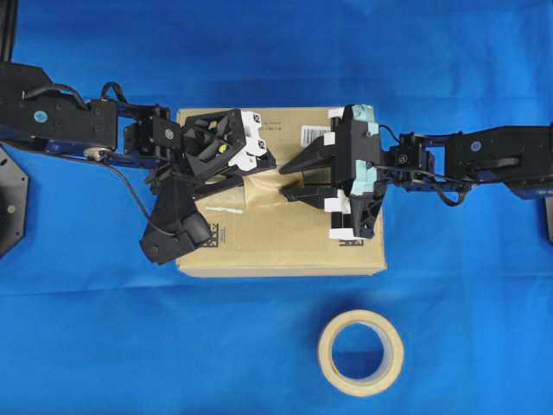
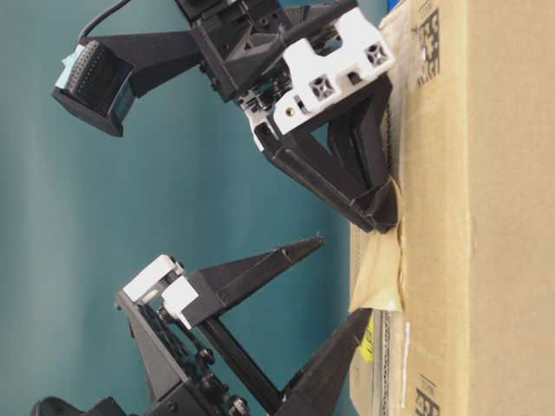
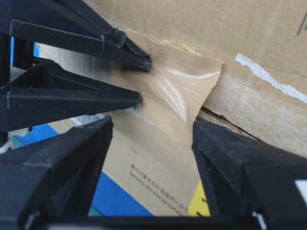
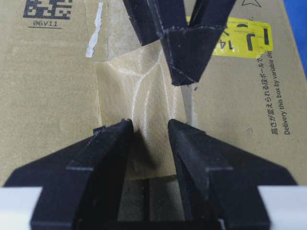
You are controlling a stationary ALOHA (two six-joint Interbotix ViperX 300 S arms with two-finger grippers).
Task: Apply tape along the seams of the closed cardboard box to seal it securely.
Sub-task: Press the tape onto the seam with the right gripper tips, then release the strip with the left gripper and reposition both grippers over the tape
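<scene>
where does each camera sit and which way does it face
Overhead: above, looking straight down on the box, tape roll and both arms.
Table-level: low beside the box, picture turned sideways; shows both grippers.
Left wrist: on the left arm, looking past its open left gripper at the tape.
Right wrist: on the right arm, looking past its right gripper, also open.
All four share the tape.

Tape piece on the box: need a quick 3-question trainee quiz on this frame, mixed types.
1. True or false: the tape lies fully flat on the cardboard box.
2. Which is off the box? A) tape roll B) yellow sticker C) barcode label
3. What do the left gripper and right gripper both have their tips on?

Key
1. False: it is wrinkled, one edge lifted.
2. A, on the blue cloth.
3. The tape, over the seam.
</scene>
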